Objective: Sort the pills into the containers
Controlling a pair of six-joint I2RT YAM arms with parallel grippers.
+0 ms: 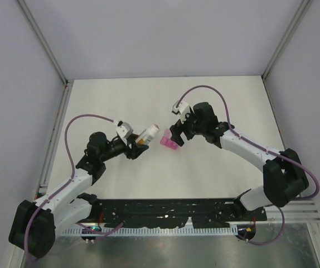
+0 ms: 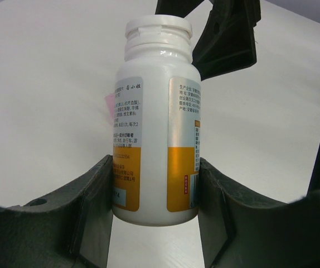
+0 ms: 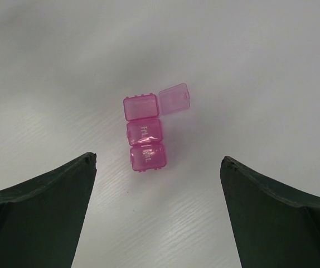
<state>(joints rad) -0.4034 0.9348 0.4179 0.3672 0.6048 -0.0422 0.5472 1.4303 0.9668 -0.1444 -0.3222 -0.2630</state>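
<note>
The containers (image 1: 168, 143) are a bright-pink strip of joined square compartments lying on the white table. In the right wrist view the containers (image 3: 144, 137) have the far compartment's lid (image 3: 174, 99) flipped open, while the other two are closed. My right gripper (image 1: 177, 135) hovers just above them, open (image 3: 158, 159) with nothing between its fingers. My left gripper (image 1: 139, 143) is shut on the base of a white bottle (image 1: 148, 135) with an orange label (image 2: 157, 139). The bottle's threaded neck points toward the containers. No pills show in any view.
The table (image 1: 149, 95) is boxed in by pale walls at the back and both sides. A black base rail (image 1: 165, 209) runs along the near edge. The right gripper's dark body (image 2: 227, 33) sits just beyond the bottle's neck.
</note>
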